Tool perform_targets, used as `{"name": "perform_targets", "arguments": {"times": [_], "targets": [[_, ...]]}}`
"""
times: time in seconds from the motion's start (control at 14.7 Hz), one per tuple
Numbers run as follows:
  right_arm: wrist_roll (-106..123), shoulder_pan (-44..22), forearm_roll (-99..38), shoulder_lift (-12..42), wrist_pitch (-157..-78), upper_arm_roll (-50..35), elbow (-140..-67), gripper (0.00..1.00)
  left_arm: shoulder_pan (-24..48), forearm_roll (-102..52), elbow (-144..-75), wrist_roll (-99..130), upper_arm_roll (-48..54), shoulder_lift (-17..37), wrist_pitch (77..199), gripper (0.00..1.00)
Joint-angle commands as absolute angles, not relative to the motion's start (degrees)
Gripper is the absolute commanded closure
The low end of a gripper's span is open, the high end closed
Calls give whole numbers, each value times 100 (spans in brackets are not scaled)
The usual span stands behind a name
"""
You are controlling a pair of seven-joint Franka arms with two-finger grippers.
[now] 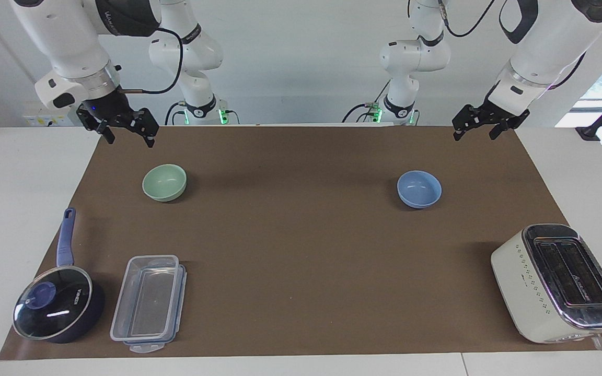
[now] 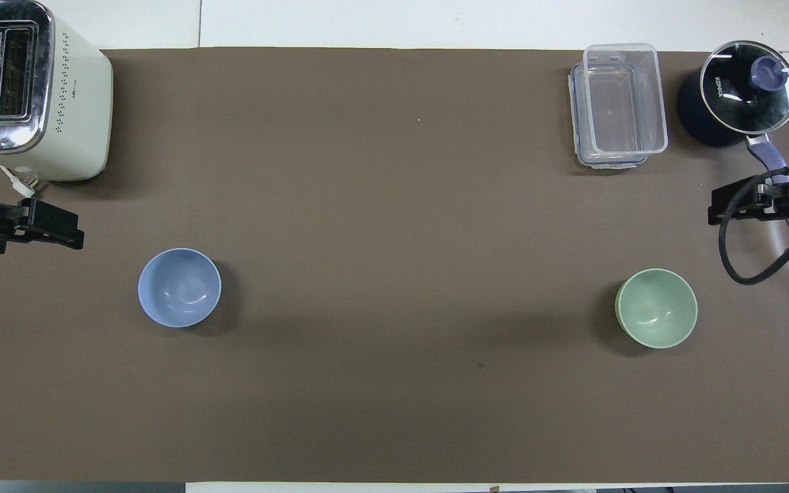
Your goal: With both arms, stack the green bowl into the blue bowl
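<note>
- Green bowl (image 1: 164,182) sits upright on the brown mat (image 1: 301,292), toward the right arm's end of the surface, and nothing touches it.
- Over at the left arm's end sits the blue bowl (image 1: 419,189), upright too, well apart from its partner and about level with it.
- Right gripper (image 1: 129,133) hangs in the air over the mat's right side, about midway between front and back, close to the green bowl; its fingers are spread and empty.
- Left gripper (image 1: 477,127) hovers over the matching spot at its own end, fingers parted as well, holding nothing.
- So the stacking has not begun, I'd say: both bowls still need a pick.
- Risk one: these rims are thin and smooth. A pinch set too shallow on the wall could let the green bowl slip or tip on the lift.
- Risk two: the bowls look equal in size, so the nest is tight. A drop slightly off centre would likely leave green perched crooked on blue's rim, or shove blue along the mat.
- Risk three: both arms heading for the middle could crowd each other if the handover is rushed.
- Saucepan (image 1: 59,303), clear container (image 1: 149,303) and toaster (image 1: 557,282) stand well away from the robots, hardly in the way.
</note>
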State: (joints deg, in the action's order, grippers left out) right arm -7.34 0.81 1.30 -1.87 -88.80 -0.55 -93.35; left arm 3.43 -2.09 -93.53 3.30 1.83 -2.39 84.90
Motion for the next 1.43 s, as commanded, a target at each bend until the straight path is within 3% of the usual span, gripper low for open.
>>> {"name": "perform_targets", "arguments": {"times": [0.0,1.02,1.22,1.36], "targets": [[-677,105,193,-325,-8930,-70,-9501,0,369,-97,-9510,325,193,-378,8648,0],[-537,184,176,-360,-8868,-53,-9580,0,290,-105,-9606,343,176,-553,8552,0],[-168,351,176,-614,-9130,-35,-10131,0,290,-105,-10166,308,167,-737,8980,0],[260,762,176,-1043,-9795,-26,-11121,0,290,-105,-10973,299,167,-983,9673,0]]}}
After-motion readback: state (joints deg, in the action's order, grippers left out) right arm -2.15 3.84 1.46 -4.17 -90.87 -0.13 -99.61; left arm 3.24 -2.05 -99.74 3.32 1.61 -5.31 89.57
